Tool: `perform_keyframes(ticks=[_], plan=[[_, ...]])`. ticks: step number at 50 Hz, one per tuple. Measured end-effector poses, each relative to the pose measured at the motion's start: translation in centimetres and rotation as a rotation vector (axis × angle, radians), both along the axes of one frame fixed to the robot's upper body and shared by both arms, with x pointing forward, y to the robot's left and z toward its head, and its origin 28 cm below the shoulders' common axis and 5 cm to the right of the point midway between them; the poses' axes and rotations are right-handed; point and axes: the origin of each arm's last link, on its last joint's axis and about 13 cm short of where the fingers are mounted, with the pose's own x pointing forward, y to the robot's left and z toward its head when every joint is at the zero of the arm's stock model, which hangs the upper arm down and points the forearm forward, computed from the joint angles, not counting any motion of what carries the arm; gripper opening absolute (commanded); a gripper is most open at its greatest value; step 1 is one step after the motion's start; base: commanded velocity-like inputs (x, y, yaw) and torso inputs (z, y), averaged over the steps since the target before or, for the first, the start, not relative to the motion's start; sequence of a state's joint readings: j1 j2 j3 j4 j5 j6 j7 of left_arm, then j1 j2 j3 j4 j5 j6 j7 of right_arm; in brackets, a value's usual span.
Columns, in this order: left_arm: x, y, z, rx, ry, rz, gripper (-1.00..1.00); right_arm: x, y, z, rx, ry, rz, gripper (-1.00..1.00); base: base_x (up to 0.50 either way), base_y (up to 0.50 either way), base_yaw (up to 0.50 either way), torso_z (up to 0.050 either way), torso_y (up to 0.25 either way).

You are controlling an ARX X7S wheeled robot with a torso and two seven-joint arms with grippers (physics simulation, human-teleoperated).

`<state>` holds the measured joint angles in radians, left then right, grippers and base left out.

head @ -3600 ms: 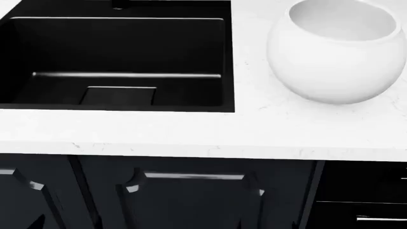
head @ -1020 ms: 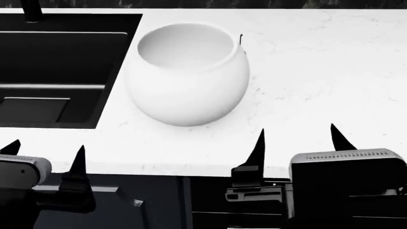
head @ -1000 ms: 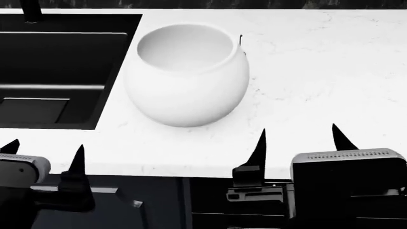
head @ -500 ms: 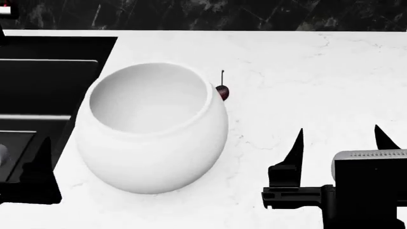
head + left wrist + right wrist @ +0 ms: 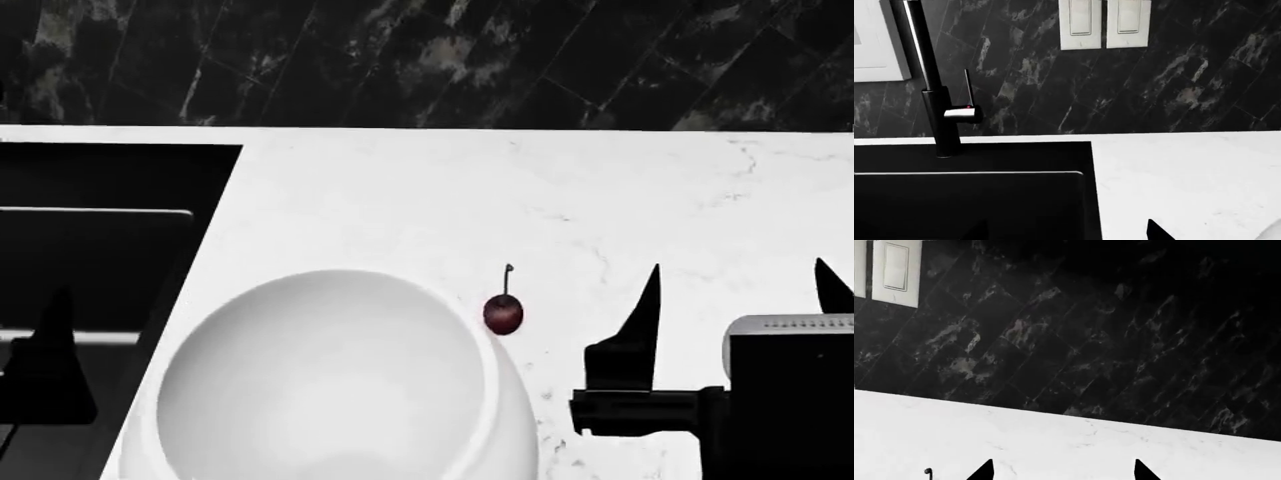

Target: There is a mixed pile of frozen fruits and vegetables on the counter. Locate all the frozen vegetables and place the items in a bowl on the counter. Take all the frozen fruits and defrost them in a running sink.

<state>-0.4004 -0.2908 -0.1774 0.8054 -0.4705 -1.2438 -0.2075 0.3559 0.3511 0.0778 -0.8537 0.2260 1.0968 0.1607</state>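
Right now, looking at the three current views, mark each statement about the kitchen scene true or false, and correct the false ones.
1. The cherry lies inside the bowl. False: it sits on the counter just beside the bowl's rim.
2. The bowl is empty. True, as far as its visible interior shows.
3. The right gripper is shut on the cherry. False: its fingers are spread, holding nothing.
4. The tap stands at the back edge of the sink. True.
5. Light switches are mounted on the dark marble wall. True.
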Motion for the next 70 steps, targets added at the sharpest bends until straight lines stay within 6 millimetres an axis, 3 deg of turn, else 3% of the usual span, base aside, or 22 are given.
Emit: perform_keyframes(ticks=[11, 20, 32, 55, 70], plan=[[0.0, 0.1, 0.0, 0.002, 0.002, 0.002, 1.0, 1.1, -0.1, 1.3, 0.039, 0.023, 0.028, 1.0, 0.03, 0.0, 0.0, 0.0, 0.001], [0.2, 0.1, -0.3, 0.003, 0.008, 0.006, 1.0, 4.5, -0.4, 3.5, 0.18, 0.173, 0.151, 1.0, 0.0, 0.0, 0.0, 0.0, 0.0], [0.3, 0.2, -0.6, 0.003, 0.014, 0.008, 1.0, 9.5, -0.1, 5.2, 0.326, 0.511, 0.333, 1.0, 0.0, 0.0, 0.0, 0.0, 0.0], [0.4, 0.4, -0.9, 0.0, 0.021, 0.011, 1.0, 16.9, 2.0, 3.9, 0.456, 0.888, 0.397, 1.0, 0.0, 0.0, 0.0, 0.0, 0.0], [0.4, 0.5, -1.1, 0.0, 0.023, 0.012, 1.0, 18.5, 2.6, 2.3, 0.486, 0.985, 0.348, 1.0, 0.0, 0.0, 0.0, 0.0, 0.0]])
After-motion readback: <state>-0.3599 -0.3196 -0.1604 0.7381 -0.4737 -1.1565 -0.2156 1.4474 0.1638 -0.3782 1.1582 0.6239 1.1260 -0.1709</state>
